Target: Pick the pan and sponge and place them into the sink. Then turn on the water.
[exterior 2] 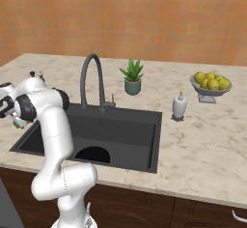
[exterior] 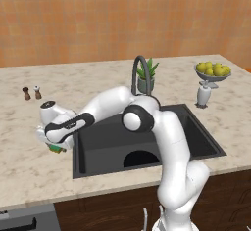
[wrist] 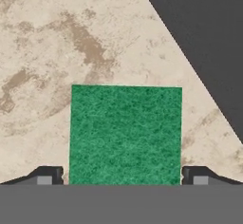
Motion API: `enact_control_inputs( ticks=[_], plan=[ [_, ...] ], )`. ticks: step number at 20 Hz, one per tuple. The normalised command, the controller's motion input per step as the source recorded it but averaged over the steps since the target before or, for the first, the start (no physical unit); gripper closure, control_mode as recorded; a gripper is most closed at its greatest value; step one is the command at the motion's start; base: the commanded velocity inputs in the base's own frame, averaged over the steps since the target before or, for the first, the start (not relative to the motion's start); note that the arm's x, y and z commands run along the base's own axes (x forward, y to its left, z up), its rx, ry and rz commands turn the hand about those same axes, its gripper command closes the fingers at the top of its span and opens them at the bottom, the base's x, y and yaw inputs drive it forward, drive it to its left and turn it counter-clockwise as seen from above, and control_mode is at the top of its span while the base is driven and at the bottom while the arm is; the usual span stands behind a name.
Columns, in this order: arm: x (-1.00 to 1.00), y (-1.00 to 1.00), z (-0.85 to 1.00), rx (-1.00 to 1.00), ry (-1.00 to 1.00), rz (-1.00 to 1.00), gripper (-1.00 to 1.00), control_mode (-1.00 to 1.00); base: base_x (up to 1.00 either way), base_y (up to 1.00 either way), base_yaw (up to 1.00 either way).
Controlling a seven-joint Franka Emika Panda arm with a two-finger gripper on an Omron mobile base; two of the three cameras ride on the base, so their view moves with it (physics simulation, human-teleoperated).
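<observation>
My gripper hangs low over the counter beside the left rim of the sink, jaws spread as wide as they go and holding nothing. The sponge lies flat on the counter between my two fingertips — straddled but not yet pinched.

As I judge it, the black pan already sits in the basin, near its front wall, so that step looks done. Left to do: close on the sponge, carry it into the sink, then turn on the tap.

The hand view gives me the sponge's green top squarely and the sink's edge slanting past. In the base views my own wrist covers nearly all of it — only a green-yellow sliver peeks out — but they show the pan and tap.
</observation>
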Motion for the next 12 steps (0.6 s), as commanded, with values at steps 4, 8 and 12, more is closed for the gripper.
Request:
enact_control_inputs(
  ticks=[4,8,12],
  plan=[
    [0.01,0.0,-0.07,-0.03,0.03,0.0,1.0,-1.0,0.0,0.0,0.0],
    [0.0,-0.01,-0.03,0.0,0.05,0.0,1.0,-1.0,0.0,0.0,0.0],
    [-0.21,-0.33,0.14,0.01,0.01,0.03,1.0,-1.0,0.0,0.0,0.0]
  ],
)
